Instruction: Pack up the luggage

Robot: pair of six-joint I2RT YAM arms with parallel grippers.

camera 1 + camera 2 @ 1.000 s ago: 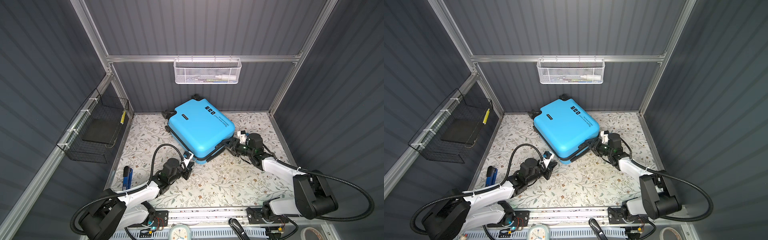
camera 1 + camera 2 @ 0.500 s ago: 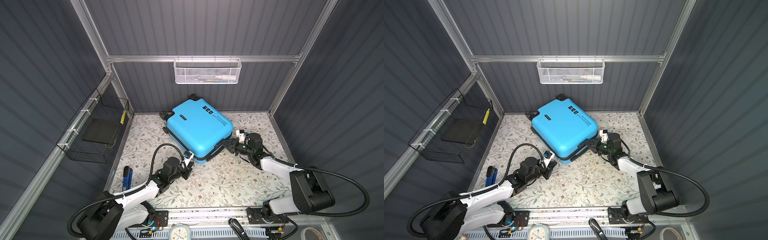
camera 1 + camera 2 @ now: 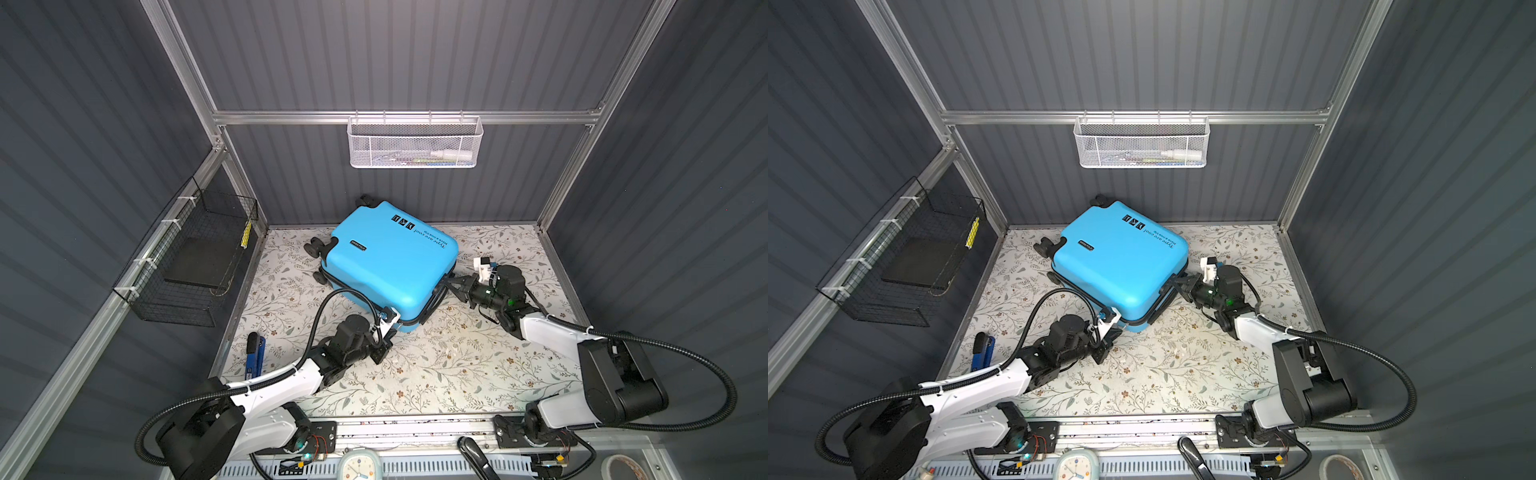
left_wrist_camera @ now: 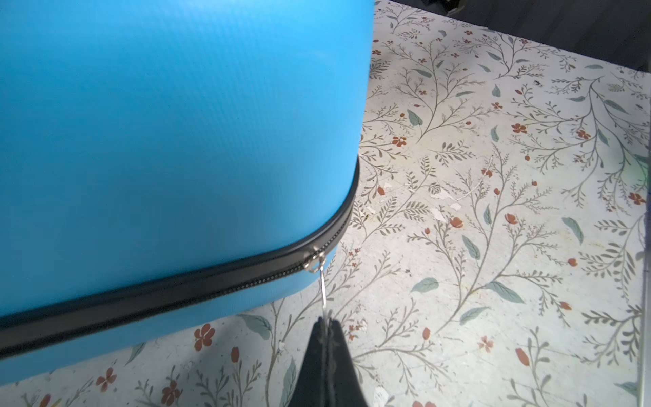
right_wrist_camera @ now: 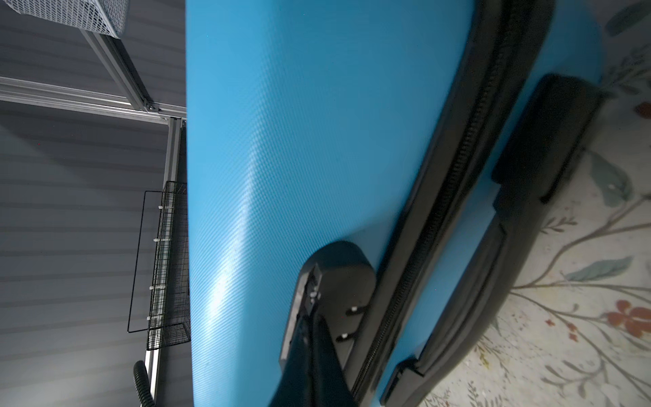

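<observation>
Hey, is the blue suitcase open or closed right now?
Closed: the bright blue hard-shell suitcase lies flat with both shells together. Its zipper slider sits near a corner; whether it's fully zipped, cannot tell.

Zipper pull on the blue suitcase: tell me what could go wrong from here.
1. The left gripper pinches only the tip of the thin zipper pull; it may slip out as the slider rounds the corner.
2. The right gripper is shut, tips at a black fitting on the luggage, gripping nothing visible; the case could slide when pulled.
</observation>
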